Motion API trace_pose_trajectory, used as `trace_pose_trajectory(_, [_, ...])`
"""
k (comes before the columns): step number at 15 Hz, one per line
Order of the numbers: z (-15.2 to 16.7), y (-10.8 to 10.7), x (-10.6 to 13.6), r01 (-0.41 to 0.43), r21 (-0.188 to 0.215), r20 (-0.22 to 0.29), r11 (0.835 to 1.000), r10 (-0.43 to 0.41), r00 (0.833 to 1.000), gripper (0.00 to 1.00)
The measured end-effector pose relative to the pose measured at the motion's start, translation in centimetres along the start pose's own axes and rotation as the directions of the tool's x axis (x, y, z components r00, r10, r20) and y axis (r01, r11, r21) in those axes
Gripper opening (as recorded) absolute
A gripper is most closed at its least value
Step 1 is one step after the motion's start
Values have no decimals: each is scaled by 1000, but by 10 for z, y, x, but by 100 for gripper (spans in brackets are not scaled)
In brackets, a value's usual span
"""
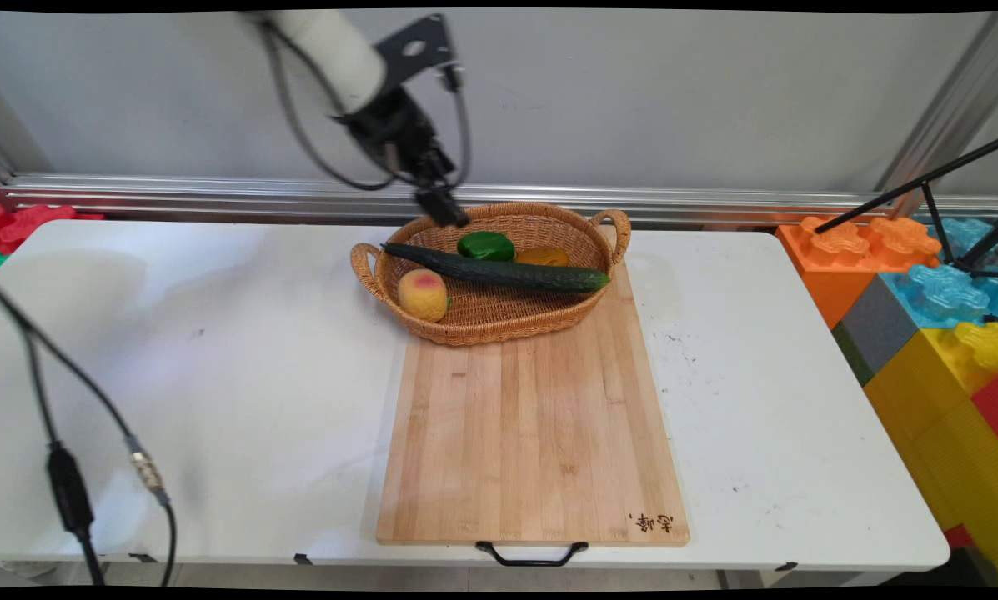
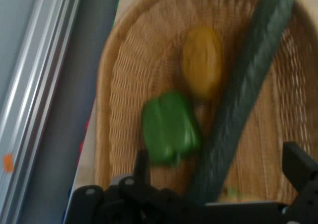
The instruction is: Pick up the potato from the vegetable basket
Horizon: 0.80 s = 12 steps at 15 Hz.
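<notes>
the hand (image 1: pixel 442 208) hangs over the basket's (image 1: pixel 499 321) back left rim, fingers spread and holding nothing. nearest it lie the green pepper (image 1: pixel 486 246) and the cucumber (image 1: pixel 499 269), with a yellow fruit (image 1: pixel 542 256) beyond; a peach (image 1: pixel 422 294) sits at the front. the basket stands on a board (image 1: pixel 532 433) on the surface (image 1: pixel 215 375).
</notes>
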Motion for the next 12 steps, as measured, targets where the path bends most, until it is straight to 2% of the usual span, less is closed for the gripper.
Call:
trace_pose_trajectory(3, [42,-13,29,30,-35,-22,999,-31,999,100])
trace_pose_trajectory(6, [77,-25,45,45,-61,-31,997,-47,998,100])
trace_pose_trajectory(12, [140,-45,56,80,-122,-16,989,-83,996,100])
